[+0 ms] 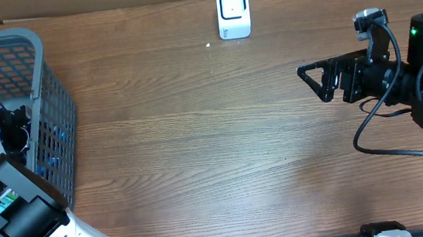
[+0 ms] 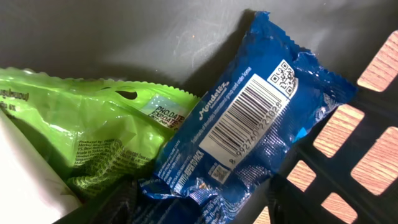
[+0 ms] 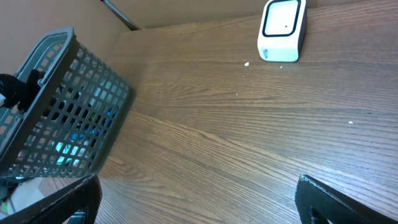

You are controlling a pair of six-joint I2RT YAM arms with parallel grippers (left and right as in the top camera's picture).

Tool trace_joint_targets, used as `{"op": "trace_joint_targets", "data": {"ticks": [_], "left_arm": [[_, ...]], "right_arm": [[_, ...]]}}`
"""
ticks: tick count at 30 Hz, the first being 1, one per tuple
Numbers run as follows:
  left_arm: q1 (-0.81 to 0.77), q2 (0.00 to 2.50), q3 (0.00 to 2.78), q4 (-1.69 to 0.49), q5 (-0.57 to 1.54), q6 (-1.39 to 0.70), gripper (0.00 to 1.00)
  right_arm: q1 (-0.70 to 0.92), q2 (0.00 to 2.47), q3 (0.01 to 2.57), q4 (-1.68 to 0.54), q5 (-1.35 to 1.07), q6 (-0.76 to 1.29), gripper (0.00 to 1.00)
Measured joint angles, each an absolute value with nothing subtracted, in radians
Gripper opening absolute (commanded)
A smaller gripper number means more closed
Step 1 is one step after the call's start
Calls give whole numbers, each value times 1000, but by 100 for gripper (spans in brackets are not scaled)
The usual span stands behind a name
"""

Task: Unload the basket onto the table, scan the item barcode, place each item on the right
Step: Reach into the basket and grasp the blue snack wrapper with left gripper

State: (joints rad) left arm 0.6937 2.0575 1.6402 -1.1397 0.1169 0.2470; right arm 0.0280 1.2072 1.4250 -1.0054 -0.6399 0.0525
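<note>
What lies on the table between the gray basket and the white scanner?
Only bare wooden table. Between the basket and the scanner nothing stands, except a tiny white speck close to the scanner. The overhead view shows this.

The blue packet (image 2: 205,155) says "Mondelez" in white letters beside a white barcode (image 2: 245,121) in its middle. A QR code (image 2: 283,73) sits near its top edge, and the numbers under the barcode are too blurry to read. The green bag (image 2: 93,137) has a small label (image 2: 163,113) with print too tiny to read.
</note>
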Motion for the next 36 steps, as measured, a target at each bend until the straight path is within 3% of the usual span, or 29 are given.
{"op": "trace_joint_targets", "data": {"ticks": [11,12,13,14,15,16,27,36], "left_arm": [[694,2057,1611,-1064,104,246,57],[694,2057,1604,-1052,104,246,52],[694,2057,1592,-1040,104,246,40],[694,2057,1586,-1035,104,245,18],[694,2057,1582,-1031,105,244,7],[694,2057,1579,-1026,105,240,4],[693,2059,1641,-1129,97,168,4],[694,2063,2182,-1483,83,76,4]], "right_arm": [[28,1207,1425,-1004,-640,53,100],[28,1207,1425,-1004,-640,53,100],[28,1207,1425,-1004,-640,52,100],[28,1207,1425,-1004,-640,53,100],[28,1207,1425,-1003,-640,52,100],[28,1207,1425,-1004,-640,53,100],[28,1215,1425,-1004,-640,52,100],[28,1216,1425,-1003,-640,53,100]]}}
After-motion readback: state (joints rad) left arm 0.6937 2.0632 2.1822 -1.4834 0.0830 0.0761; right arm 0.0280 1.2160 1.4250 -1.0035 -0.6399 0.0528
